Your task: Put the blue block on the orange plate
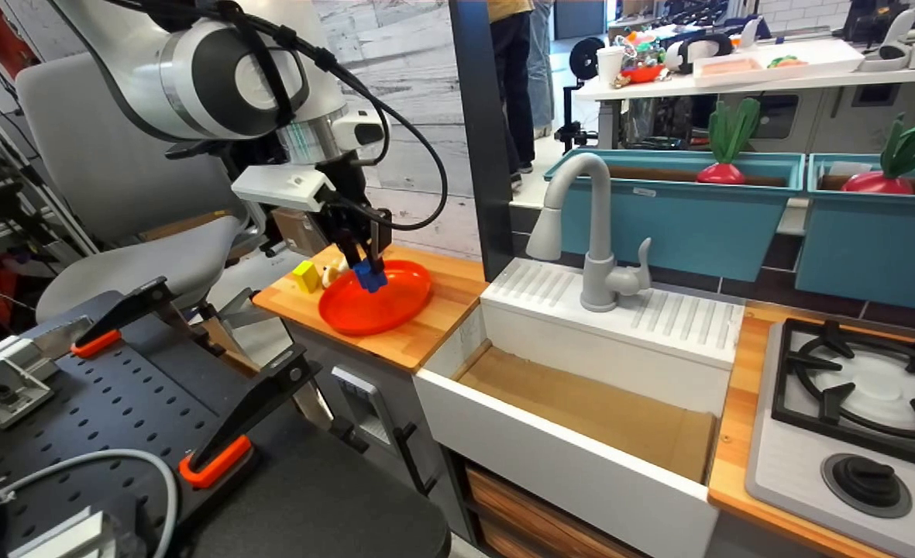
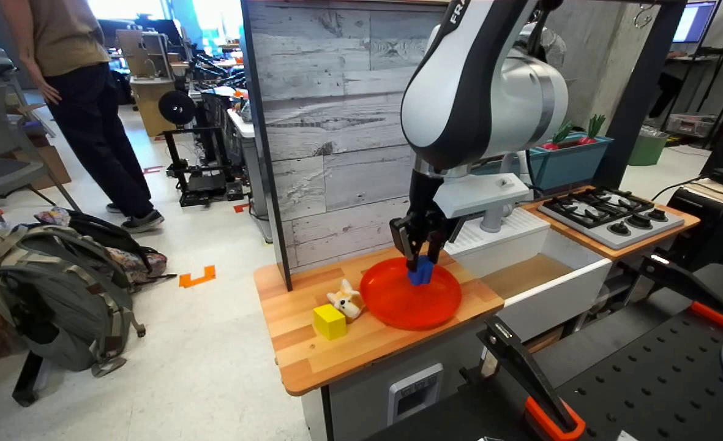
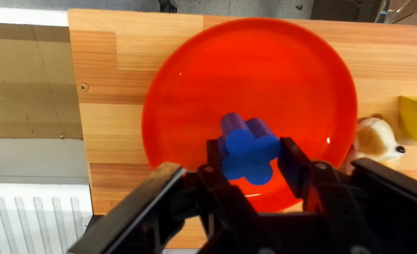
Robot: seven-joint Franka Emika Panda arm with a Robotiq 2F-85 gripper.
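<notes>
The blue block [image 1: 371,278] is lobed and sits between the fingertips of my gripper [image 1: 367,263]. It also shows in an exterior view [image 2: 421,273] and in the wrist view [image 3: 251,152]. Both black fingers of the gripper [image 3: 249,151] press on its sides, so the gripper is shut on it. The round orange plate [image 1: 395,307] lies on the wooden counter, and it also shows in an exterior view [image 2: 404,311] and in the wrist view [image 3: 250,67]. The block is within the plate's outline in all views. I cannot tell whether its lower end touches the plate.
A yellow block [image 2: 329,321] and a small dog figure [image 2: 346,301] stand beside the plate on the wooden counter [image 2: 303,361]. A white sink [image 1: 573,457] with a grey faucet [image 1: 598,232] adjoins the counter. A plank wall [image 2: 343,153] rises behind it.
</notes>
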